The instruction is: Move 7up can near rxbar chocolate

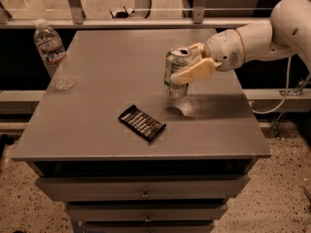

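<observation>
The 7up can [174, 71] is silver and green with a silver top. It stands upright near the middle right of the grey table [107, 57], just above or on its surface. My gripper [187, 64] comes in from the right and is shut on the can, one cream finger [194, 72] across its front. The rxbar chocolate [142, 123] is a flat black wrapper with pale lettering. It lies on the table in front of and left of the can, a short gap away.
A clear plastic water bottle [52, 54] stands at the table's left edge. The table tops a cabinet with drawers [146, 193]. A metal railing [146, 11] runs behind the table. My white arm [272, 30] reaches over the right edge.
</observation>
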Motion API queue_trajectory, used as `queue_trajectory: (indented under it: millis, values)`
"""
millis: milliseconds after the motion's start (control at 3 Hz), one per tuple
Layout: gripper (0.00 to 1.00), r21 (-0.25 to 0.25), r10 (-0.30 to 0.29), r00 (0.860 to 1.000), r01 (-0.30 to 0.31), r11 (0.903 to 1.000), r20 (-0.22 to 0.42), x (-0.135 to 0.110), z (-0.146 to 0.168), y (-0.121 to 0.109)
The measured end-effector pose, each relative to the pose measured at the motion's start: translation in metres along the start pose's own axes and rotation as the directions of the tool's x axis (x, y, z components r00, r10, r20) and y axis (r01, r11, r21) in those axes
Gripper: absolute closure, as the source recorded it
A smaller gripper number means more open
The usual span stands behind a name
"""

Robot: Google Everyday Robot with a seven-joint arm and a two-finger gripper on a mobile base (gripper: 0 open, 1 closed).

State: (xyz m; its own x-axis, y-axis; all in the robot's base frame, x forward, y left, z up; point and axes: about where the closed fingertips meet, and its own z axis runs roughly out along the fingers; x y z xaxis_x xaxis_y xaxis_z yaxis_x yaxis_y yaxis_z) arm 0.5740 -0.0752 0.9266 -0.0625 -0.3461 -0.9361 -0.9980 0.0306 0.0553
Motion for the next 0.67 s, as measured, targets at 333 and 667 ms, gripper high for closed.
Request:
queue_trajectory:
  millis: [333, 667]
  values:
    - [1.0, 0.001, -0.074, 0.997, 0.074, 0.9973, -0.019, 0.003, 0.005, 0.02]
    - [1.0, -0.011, -0.135, 0.99, 0.135, 0.9908, -0.051, 0.01, 0.02, 0.034]
